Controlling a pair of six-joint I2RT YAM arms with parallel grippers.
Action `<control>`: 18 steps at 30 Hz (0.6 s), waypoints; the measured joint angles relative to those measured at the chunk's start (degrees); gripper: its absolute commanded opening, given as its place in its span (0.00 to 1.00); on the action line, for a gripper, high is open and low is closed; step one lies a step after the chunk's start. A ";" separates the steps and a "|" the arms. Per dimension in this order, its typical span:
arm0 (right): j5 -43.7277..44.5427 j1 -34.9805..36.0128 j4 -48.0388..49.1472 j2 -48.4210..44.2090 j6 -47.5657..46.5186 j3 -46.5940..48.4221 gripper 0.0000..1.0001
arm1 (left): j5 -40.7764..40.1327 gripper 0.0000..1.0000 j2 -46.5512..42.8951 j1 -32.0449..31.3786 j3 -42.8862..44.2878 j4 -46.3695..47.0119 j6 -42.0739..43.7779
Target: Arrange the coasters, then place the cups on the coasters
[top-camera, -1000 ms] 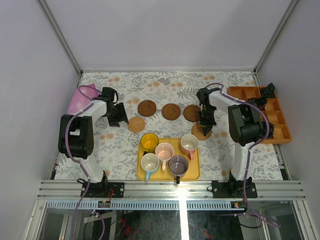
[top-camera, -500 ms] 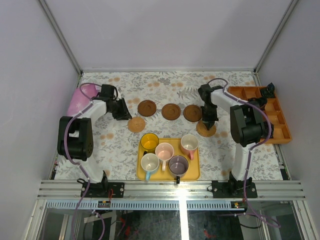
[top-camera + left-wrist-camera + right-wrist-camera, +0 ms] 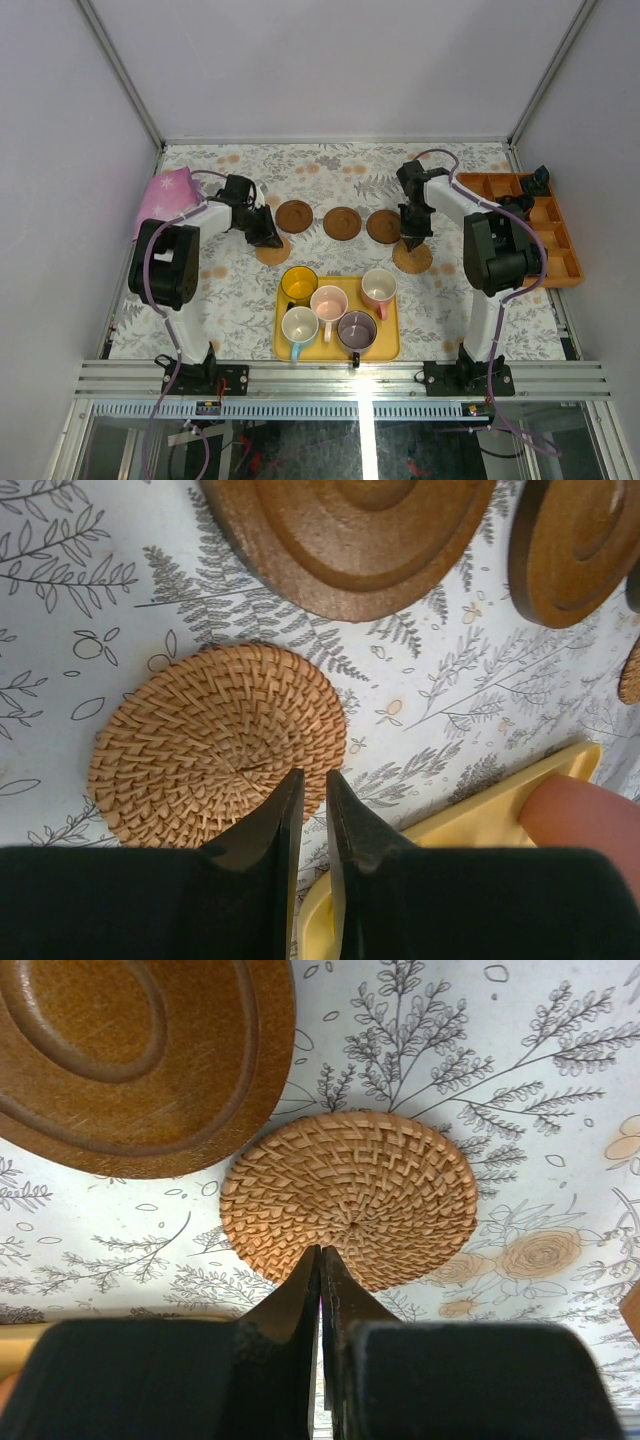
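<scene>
Where the left gripper hangs, it hides part of the left woven coaster from above. Both wrist views cut off the brown coasters at the picture edge. The left wrist view shows only a corner of the tray.

The left gripper's fingers are almost together, with just a thin slit between them and nothing in it. Its tips are over the right part of the left woven coaster, but I cannot tell if they touch it. The right gripper is shut tight and holds nothing. Its tip is over the middle of the right woven coaster.

All five coasters lie flat on the tabletop in a row that runs left to right. They are round, so no side is longer. Five cups stand mouth up in the tray, near the row.
</scene>
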 measured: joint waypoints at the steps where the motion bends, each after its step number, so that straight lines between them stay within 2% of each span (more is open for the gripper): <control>1: -0.28 0.00 0.09 0.02 0.09 0.00 0.00 | 0.02 0.13 0.55 0.00 0.00 -0.02 -0.04; 18: -1.18 -1.57 -0.33 3.45 3.06 0.13 0.00 | -2.60 0.15 3.91 1.75 1.55 -0.79 -6.73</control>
